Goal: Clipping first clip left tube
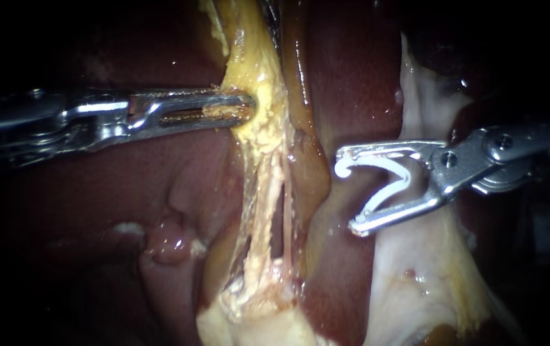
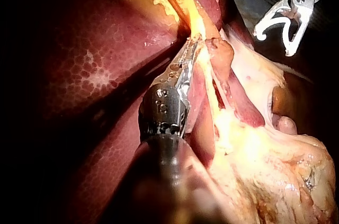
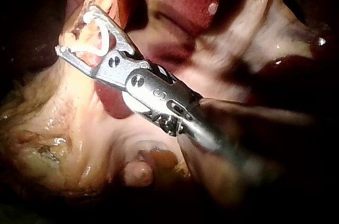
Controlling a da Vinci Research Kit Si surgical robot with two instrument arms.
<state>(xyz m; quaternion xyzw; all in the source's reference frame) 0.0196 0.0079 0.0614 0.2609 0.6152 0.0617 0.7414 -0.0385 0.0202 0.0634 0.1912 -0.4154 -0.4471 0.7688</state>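
My left instrument (image 1: 243, 107) comes in level from the left, its jaws shut on yellow fatty tissue (image 1: 259, 77) at the top of a stretched yellow strand, the left tube (image 1: 263, 198). An amber tube (image 1: 310, 170) runs just to the right of it. My right instrument (image 1: 347, 191) holds an open white clip (image 1: 387, 190) between its spread jaws, to the right of the amber tube and apart from both tubes. In the left wrist view my left instrument (image 2: 188, 57) grips the strand, with my right instrument (image 2: 274, 44) beyond. The right wrist view shows my right instrument (image 3: 74, 33) and its clip (image 3: 108, 33) over pale tissue.
Dark red liver (image 1: 365, 77) lies behind the tubes and at the left (image 1: 95, 192). Pale whitish tissue (image 1: 416, 269) spreads under my right instrument. A slit-like gap (image 1: 286, 221) shows between the yellow strand and the amber tube. A small reddish nodule (image 1: 169, 240) sits lower left.
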